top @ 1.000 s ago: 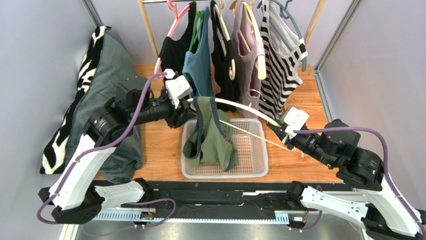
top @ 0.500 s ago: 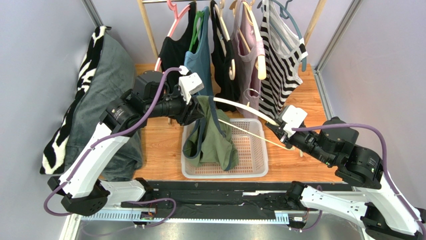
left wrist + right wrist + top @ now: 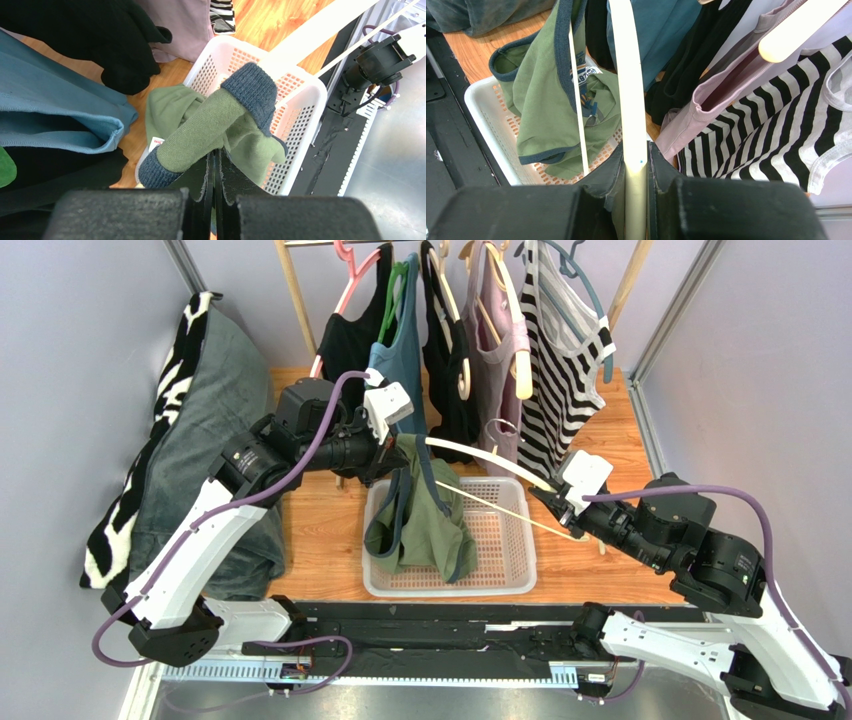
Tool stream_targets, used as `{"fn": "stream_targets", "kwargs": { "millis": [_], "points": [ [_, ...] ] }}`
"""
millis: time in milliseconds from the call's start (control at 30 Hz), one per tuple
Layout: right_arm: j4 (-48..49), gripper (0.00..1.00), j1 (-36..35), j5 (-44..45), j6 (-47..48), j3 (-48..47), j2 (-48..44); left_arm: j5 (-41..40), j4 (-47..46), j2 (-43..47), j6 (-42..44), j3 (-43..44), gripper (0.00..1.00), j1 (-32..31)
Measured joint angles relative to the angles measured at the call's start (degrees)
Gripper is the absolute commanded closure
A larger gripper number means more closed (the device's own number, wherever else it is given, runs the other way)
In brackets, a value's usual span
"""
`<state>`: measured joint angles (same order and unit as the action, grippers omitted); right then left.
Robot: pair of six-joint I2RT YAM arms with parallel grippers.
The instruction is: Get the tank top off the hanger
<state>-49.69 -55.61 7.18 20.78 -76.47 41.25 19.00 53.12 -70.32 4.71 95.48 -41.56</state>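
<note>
Looking down from the top external camera, an olive green tank top [image 3: 425, 525] with navy trim is hanging from one end of a slim, curved cream hanger [image 3: 490, 458], its lower folds sagging into a white perforated plastic basket [image 3: 522, 575]. At 10 o'clock from the garment, the left gripper [image 3: 392, 455] is meeting its shoulder strap. At 3 o'clock, the right gripper [image 3: 545, 502] is holding the hanger's other end. A rail of hanging tops, including a black-and-white striped top [image 3: 565, 375], is filling the 12 o'clock edge.

Looking along the left wrist camera, the left gripper's [image 3: 215, 162] black jaws are pressing flat together, pinching the ribbed knit strap of the tank top [image 3: 210, 125]. The basket [image 3: 302, 100] is lying beyond at 1 o'clock, and a teal top [image 3: 55, 112] is draping at 9 o'clock.

Looking along the right wrist camera, the right gripper [image 3: 635, 160] is clamping narrowly around the smooth hanger [image 3: 626, 75], which is running straight toward 12 o'clock. The tank top [image 3: 546, 110] is dangling at 10 o'clock, and the striped top [image 3: 776, 125] is hanging at 3 o'clock.
</note>
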Motion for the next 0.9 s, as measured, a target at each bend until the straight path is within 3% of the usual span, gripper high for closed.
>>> {"fn": "stream_targets", "kwargs": {
  "millis": [667, 900],
  "points": [
    [-1.3, 1.00, 0.0, 1.8, 0.0, -1.0, -1.9, -0.1, 0.4, 7.3, -0.8, 1.8, 1.00, 5.8],
    [-5.4, 1.00, 0.0, 3.6, -0.1, -3.7, -4.5, -5.6, 0.5, 7.5, -0.8, 4.8, 1.00, 7.1]
  ]
}}
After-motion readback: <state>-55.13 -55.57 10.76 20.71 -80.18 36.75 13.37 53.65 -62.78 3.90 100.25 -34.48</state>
